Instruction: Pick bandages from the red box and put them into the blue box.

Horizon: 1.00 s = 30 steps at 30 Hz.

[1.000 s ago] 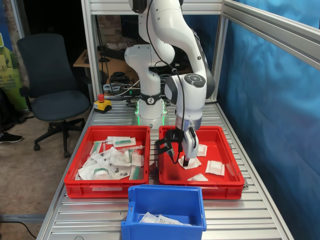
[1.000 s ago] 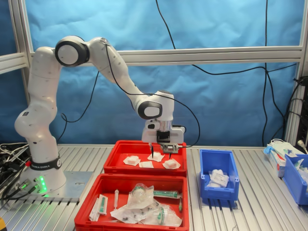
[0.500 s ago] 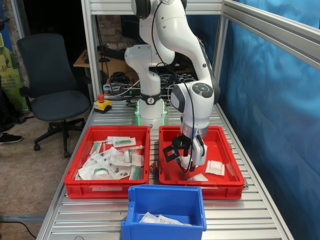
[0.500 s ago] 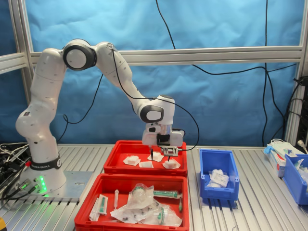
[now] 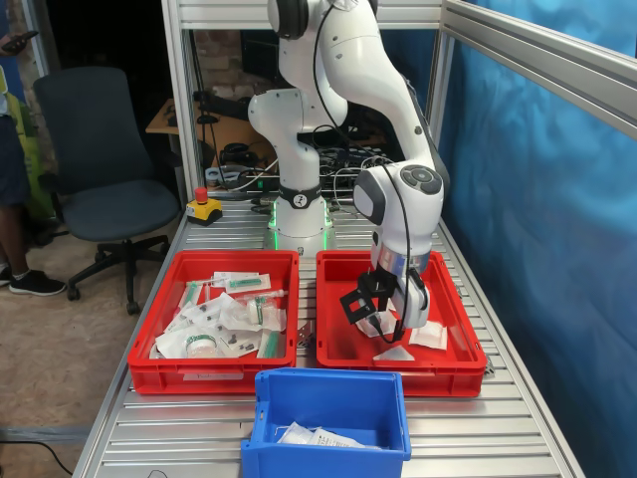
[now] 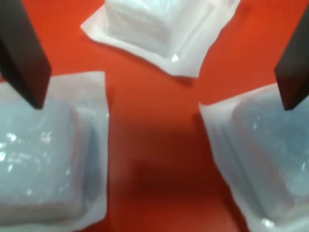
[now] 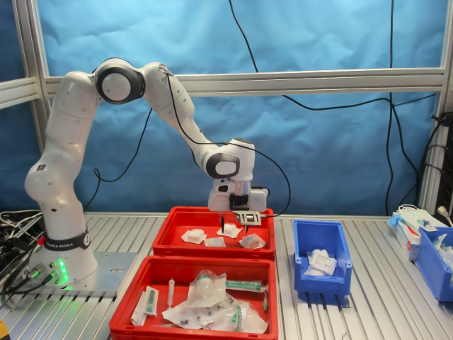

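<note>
Several bandages, small square white packets, lie in the red box [image 5: 398, 373] on the first exterior view's right; one [image 5: 430, 336] is by its right wall. My gripper [image 5: 395, 331] hangs low inside this box, open. In the wrist view the two dark fingers [image 6: 21, 53] stand wide apart over bare red floor, gripper [image 6: 163, 105] empty, with one bandage [image 6: 43, 159] under one finger, another [image 6: 265, 159] under the other and a third [image 6: 159, 29] beyond. The second exterior view shows the gripper [image 7: 234, 225] above the packets [image 7: 214, 241] in the far red box [image 7: 205, 251]. The blue box [image 5: 328, 378] [image 7: 322, 283] holds a few white packets.
A second red tray [image 5: 214, 373] [image 7: 124, 322] heaped with green-marked wrappers sits beside the red box. A red-topped stop button [image 5: 202, 207] stands behind it. Aluminium frame posts [image 5: 182, 119] border the table, and another blue bin [image 7: 433, 258] stands at the second exterior view's right.
The arm has carried the open gripper toward the first exterior view's right inside the red box, ending low over the packets near the right side. No packet has been taken.
</note>
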### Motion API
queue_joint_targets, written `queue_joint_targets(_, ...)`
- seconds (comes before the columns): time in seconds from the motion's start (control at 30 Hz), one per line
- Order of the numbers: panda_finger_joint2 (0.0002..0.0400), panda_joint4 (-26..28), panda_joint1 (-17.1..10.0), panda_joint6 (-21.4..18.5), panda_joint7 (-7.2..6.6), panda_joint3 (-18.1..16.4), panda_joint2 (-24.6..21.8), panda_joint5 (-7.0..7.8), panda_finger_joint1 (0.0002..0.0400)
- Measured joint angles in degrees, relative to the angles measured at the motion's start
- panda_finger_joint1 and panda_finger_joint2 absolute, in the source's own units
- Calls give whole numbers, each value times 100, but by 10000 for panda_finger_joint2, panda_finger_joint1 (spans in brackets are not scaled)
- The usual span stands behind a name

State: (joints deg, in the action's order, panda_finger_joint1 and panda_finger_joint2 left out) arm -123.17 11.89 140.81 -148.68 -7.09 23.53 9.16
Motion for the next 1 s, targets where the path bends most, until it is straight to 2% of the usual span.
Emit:
queue_joint_targets(0.5, 400, 9, 248, 277, 0, -1, 9, 0, 400)
queue_joint_targets(1.0, 400, 19, 431, 367, 0, -2, 340, 0, 400)
